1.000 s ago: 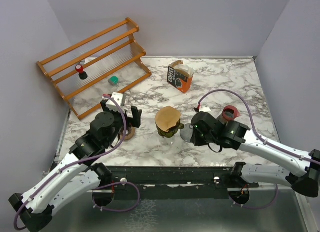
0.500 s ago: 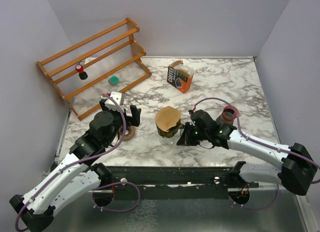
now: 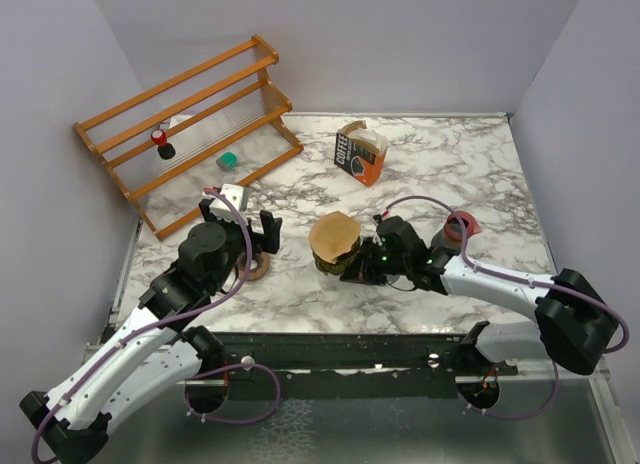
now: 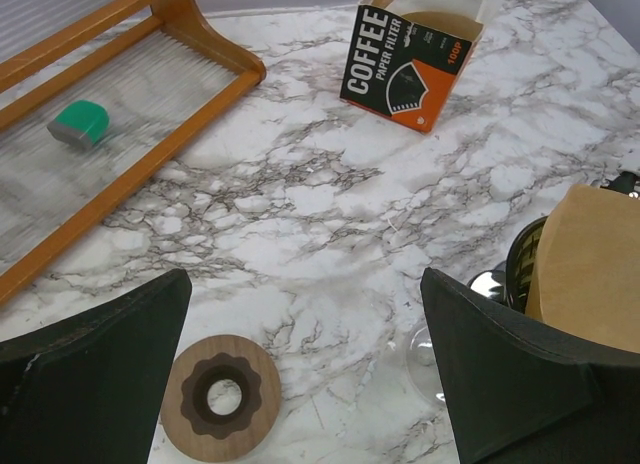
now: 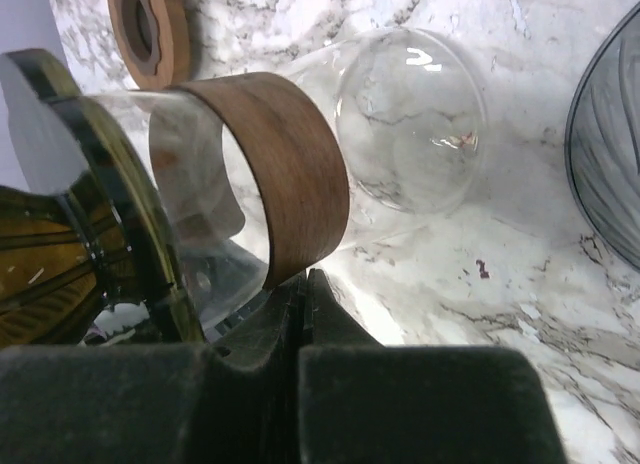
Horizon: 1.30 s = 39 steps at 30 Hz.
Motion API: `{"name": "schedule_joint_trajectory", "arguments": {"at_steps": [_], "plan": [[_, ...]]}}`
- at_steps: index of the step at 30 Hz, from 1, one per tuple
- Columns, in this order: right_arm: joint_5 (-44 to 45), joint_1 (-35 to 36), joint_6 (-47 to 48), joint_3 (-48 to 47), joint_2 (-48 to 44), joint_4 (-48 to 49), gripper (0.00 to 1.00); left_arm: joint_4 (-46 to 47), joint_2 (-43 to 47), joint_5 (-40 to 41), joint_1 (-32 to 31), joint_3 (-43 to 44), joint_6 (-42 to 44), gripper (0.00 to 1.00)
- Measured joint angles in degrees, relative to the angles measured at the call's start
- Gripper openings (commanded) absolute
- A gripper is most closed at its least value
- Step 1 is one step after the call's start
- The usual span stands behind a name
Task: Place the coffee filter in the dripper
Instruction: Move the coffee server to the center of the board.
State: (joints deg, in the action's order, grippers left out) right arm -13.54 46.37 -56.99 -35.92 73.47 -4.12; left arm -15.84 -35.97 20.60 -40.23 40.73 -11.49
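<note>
The brown paper coffee filter sits in the dark olive dripper, which rests on a glass carafe with a wooden collar. The filter and dripper rim also show at the right edge of the left wrist view. My right gripper is shut, its fingertips against the carafe's wooden collar just below the dripper. My left gripper is open and empty, hovering above a wooden ring to the left of the dripper.
An orange and black coffee filter box stands behind the dripper. A wooden rack holding a green item is at the back left. A red-rimmed cup stands behind my right arm. A grey ribbed bowl lies nearby.
My right gripper has moved left across the table and now presses against the carafe under the dripper. The left arm has barely moved.
</note>
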Motion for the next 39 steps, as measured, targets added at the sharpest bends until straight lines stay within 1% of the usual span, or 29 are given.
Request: {"name": "schedule_joint_trajectory", "arguments": {"at_steps": [15,26,34,39], "plan": [[0.0,-0.35,-1.66,-1.16,9.11,10.91,0.0,0.02,1.4,-0.44,0.04,0.0,0.02,0.99],[0.24,-1.16,-0.17,-10.8,20.52,15.21,0.01,0.02,2.78,-0.42,0.52,-0.04,0.17,0.99],[-0.74,-4.68,1.38,-17.64,28.94,19.1,0.0,0.04,4.09,-0.39,0.52,-0.04,0.15,0.99],[-1.88,-6.03,1.88,-23.82,34.38,20.02,0.01,0.04,4.09,-0.37,0.74,-0.04,0.15,0.99]]}}
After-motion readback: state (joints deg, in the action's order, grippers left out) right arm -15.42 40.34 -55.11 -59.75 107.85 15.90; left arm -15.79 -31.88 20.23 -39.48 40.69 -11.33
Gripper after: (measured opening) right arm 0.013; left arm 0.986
